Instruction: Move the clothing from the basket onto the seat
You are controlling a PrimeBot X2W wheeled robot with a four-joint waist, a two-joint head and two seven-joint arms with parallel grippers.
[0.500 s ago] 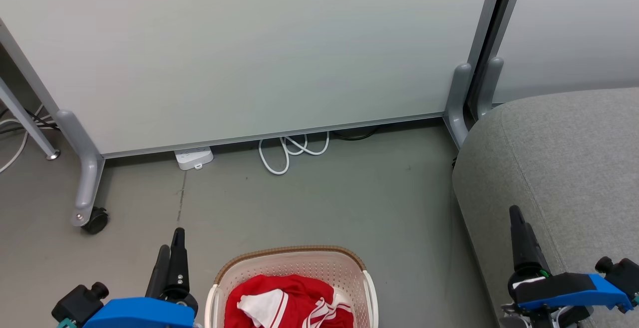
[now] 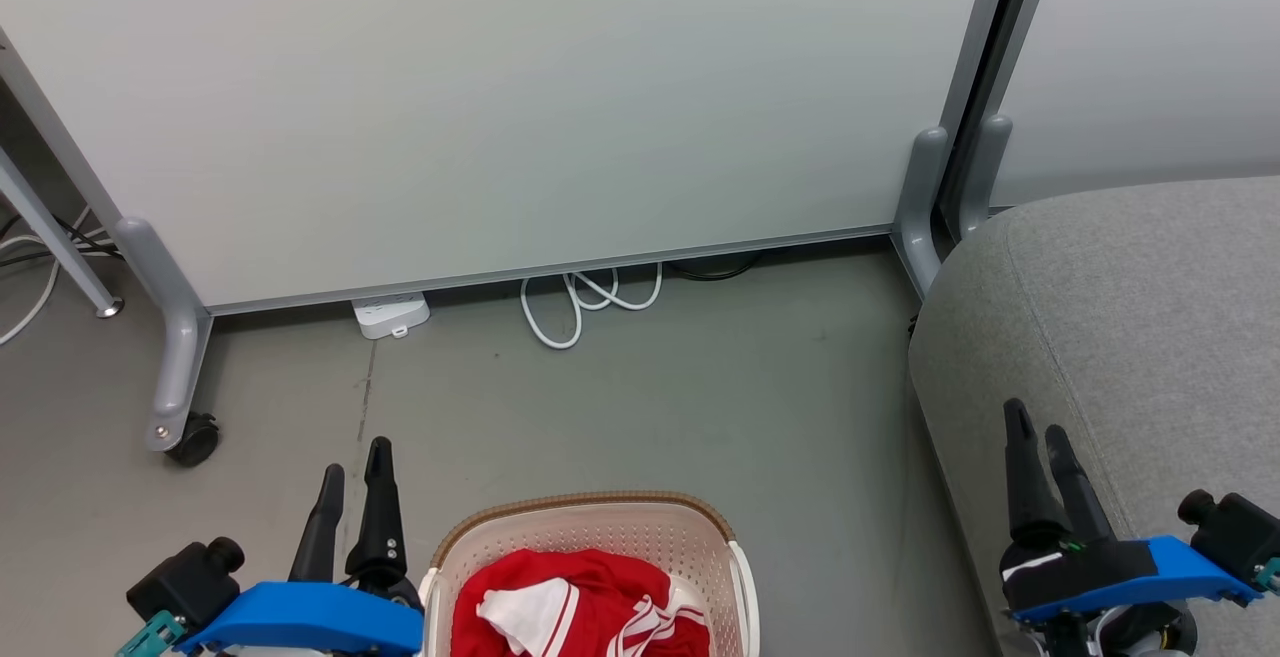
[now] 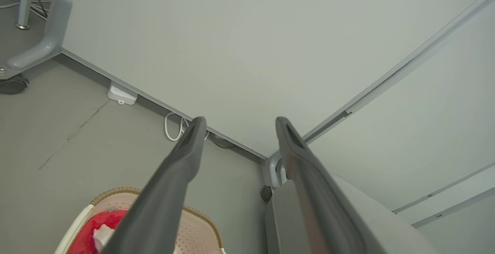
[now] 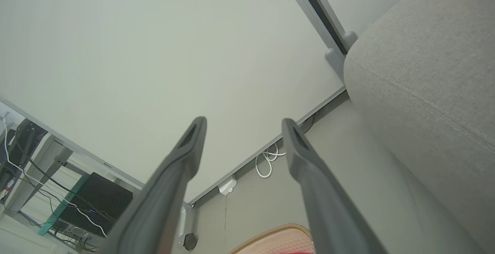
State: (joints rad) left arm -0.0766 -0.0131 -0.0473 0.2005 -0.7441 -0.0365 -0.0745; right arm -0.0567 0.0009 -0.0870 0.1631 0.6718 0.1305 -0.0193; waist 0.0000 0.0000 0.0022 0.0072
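Looking down from the head: finds the clothing [image 2: 575,592] heaped inside the basket [image 2: 590,503] at the bottom middle, red with white stripe trim, a white fold on top. Places the basket on the grey floor [image 2: 700,407], apart from the seat [image 2: 1150,317] at the right. Puts the left gripper [image 2: 355,459] just beside the basket's left rim, pointing up, parted wide, gripping nothing. Puts the right gripper [image 2: 1035,420] before the seat's rounded near corner, likewise spread wide and empty; cannot tell whether it touches the fabric. Shows the same wide gap between the left fingers [image 3: 183,161], with basket and a bit of red below, and between the right fingers [image 4: 189,149], with the seat's stitched seam at the right. Beyond, shows a pale partition panel [image 2: 500,107] on grey legs, a caster [image 2: 192,440], a white power strip [image 2: 390,315] and a looped white cable [image 2: 585,302] at its foot.
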